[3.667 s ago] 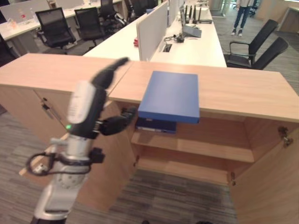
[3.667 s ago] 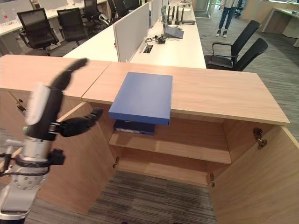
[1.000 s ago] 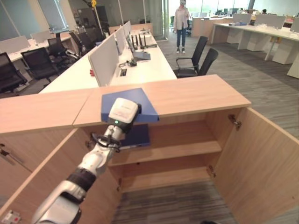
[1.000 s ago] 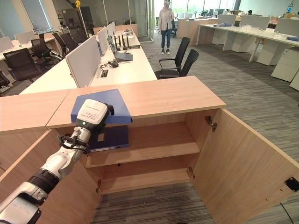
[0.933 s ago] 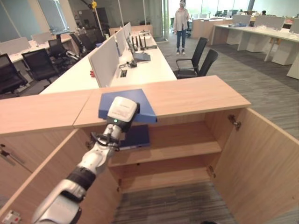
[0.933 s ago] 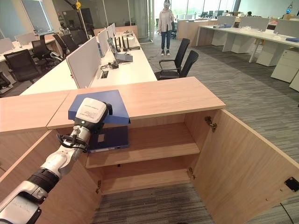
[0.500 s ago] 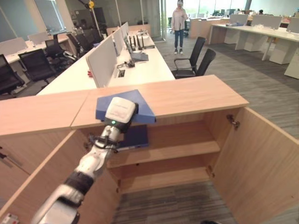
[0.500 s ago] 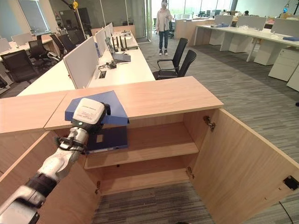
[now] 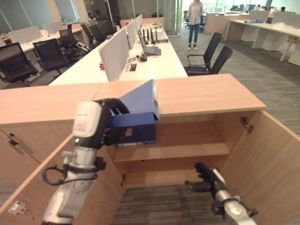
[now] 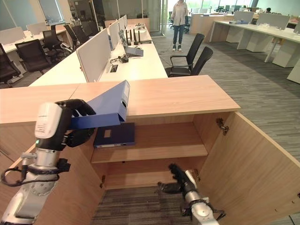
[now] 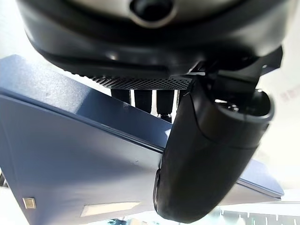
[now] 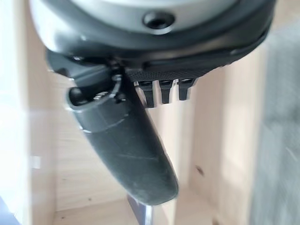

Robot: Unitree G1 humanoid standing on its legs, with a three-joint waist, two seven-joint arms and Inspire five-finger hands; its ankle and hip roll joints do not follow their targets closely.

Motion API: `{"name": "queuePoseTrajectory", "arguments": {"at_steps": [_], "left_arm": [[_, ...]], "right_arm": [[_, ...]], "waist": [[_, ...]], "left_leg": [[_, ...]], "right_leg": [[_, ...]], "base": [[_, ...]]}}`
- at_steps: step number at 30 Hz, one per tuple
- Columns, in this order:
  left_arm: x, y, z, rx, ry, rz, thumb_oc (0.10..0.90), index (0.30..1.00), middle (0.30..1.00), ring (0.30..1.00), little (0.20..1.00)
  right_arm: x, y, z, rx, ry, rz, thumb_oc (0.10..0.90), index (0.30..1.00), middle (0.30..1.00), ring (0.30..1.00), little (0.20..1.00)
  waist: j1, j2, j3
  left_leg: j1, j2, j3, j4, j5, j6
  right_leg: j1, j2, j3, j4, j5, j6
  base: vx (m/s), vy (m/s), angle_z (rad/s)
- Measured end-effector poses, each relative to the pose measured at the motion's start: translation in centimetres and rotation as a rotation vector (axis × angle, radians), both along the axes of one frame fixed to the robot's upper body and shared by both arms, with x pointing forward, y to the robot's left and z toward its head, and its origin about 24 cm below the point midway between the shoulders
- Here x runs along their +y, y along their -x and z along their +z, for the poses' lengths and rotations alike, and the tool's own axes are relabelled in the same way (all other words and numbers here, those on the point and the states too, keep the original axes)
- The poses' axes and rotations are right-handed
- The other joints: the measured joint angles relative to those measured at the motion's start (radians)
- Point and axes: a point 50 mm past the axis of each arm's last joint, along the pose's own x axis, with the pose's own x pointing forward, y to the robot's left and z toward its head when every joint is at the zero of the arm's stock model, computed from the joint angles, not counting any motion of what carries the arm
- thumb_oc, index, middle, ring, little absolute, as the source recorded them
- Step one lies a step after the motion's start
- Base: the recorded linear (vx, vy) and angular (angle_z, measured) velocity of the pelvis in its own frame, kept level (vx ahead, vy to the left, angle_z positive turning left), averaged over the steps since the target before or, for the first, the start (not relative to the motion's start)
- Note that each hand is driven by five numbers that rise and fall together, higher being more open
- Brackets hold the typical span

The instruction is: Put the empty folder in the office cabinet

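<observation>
Folder [image 10: 105, 110] pinched in left robot hand [image 10: 75, 123], tilted above cabinet [image 10: 187, 96].

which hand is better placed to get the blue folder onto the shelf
Left. The left hand already grips the blue folder just above the shelf; the right hand hangs low and empty.

Bright, even office daylight — soft shadows inside the cabinet [image 10: 154, 140]; wrist views blurred, backgrounds washed out.

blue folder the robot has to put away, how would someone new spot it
Find the open wooden cabinet with both doors swung wide. At the left end of its top, the left hand grips a blue folder, tilted with one edge raised. Its neighbour, a darker folder, lies flat on the upper shelf below.
</observation>
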Motion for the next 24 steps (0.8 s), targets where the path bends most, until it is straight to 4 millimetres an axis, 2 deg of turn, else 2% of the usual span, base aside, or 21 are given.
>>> {"name": "queuePoseTrajectory", "arguments": {"at_steps": [1, 2, 3, 5, 8, 14, 20, 24], "left_arm": [[0.3, 0.3, 0.2, 0.0, 0.069, -0.017, 0.4, 0.3, 0.3, 0.3, 0.3], [0.6, 0.7, 0.3, -0.001, 0.134, -0.029, 0.4, 0.3, 0.3, 0.3, 0.3], [1.3, 1.2, 0.3, -0.002, 0.32, -0.069, 0.4, 0.3, 0.3, 0.3, 0.3], [1.8, 1.3, 0.1, 0.009, 0.466, -0.107, 0.4, 0.3, 0.3, 0.3, 0.3], [2.6, 1.9, -0.4, 0.019, 0.632, -0.136, 0.4, 0.3, 0.3, 0.3, 0.3], [3.1, 2.1, -0.5, 0.026, 0.742, -0.178, 0.4, 0.3, 0.3, 0.3, 0.3], [2.8, 2.1, -0.5, 0.051, 0.797, -0.273, 0.4, 0.3, 0.3, 0.3, 0.3], [2.3, 1.9, -0.5, 0.071, 0.829, -0.348, 0.4, 0.3, 0.3, 0.3, 0.3]], "right_arm": [[-0.9, -0.2, 0.7, -0.021, 0.04, -0.007, 0.8, 0.9, 0.9, 0.9, 0.9], [-1.3, -0.4, 1.2, -0.04, 0.066, -0.011, 0.8, 0.9, 0.9, 0.9, 0.9], [-2.1, -0.8, 2.5, -0.091, 0.13, -0.012, 0.8, 0.9, 0.9, 0.9, 0.9], [-2.6, -1.1, 3.6, -0.132, 0.185, -0.011, 0.8, 0.9, 0.9, 0.9, 0.9], [-2.7, -1.7, 5.9, -0.219, 0.328, 0.051, 0.8, 0.9, 0.9, 0.9, 0.9], [-2.6, -2.4, 9.7, -0.397, 0.484, 0.052, 0.8, 0.9, 0.9, 0.9, 0.9], [-1.9, -3.1, 11.6, -0.492, 0.55, 0.076, 0.8, 0.9, 0.9, 0.9, 0.9], [-1.3, -3.1, 13.6, -0.59, 0.596, 0.088, 0.8, 0.9, 0.9, 0.9, 0.9]], "waist": [[0.001, -0.012, 0.007], [0.001, -0.013, 0.009], [-0.001, -0.012, 0.017], [0.002, -0.005, 0.021], [-0.001, -0.012, 0.037], [0.004, -0.013, 0.063], [0.001, -0.015, 0.075], [0.001, -0.012, 0.092]], "left_leg": [[-0.002, -0.002, -0.002, 0.0, 0.0, 0.0], [-0.002, -0.003, -0.003, 0.0, -0.001, 0.001], [-0.003, -0.006, -0.004, 0.0, -0.002, 0.004], [-0.004, -0.007, -0.006, 0.0, -0.002, 0.004], [-0.011, -0.007, -0.014, 0.0, -0.002, 0.004], [-0.012, -0.009, -0.02, 0.001, -0.002, 0.005], [-0.012, -0.008, -0.019, 0.001, -0.002, 0.005], [-0.012, -0.008, -0.019, 0.001, -0.002, 0.005]], "right_leg": [[-0.001, -0.001, -0.001, 0.0, 0.0, 0.001], [-0.001, -0.002, -0.003, 0.0, -0.001, 0.002], [0.0, -0.005, -0.005, 0.0, -0.001, 0.004], [-0.001, -0.006, -0.007, 0.0, -0.001, 0.004], [-0.003, -0.006, -0.015, 0.0, -0.002, 0.005], [-0.001, -0.006, -0.02, 0.0, 0.001, 0.0], [-0.001, -0.006, -0.02, 0.0, 0.001, 0.001], [-0.001, -0.005, -0.019, 0.0, 0.001, 0.0]], "base": [[-0.01, 0.006, 0.06], [-0.01, 0.009, 0.05], [-0.01, 0.007, 0.04], [0.0, 0.008, 0.04], [0.0, 0.005, 0.06], [0.0, 0.0, 0.03], [0.0, 0.0, 0.0], [0.0, 0.0, 0.0]]}}
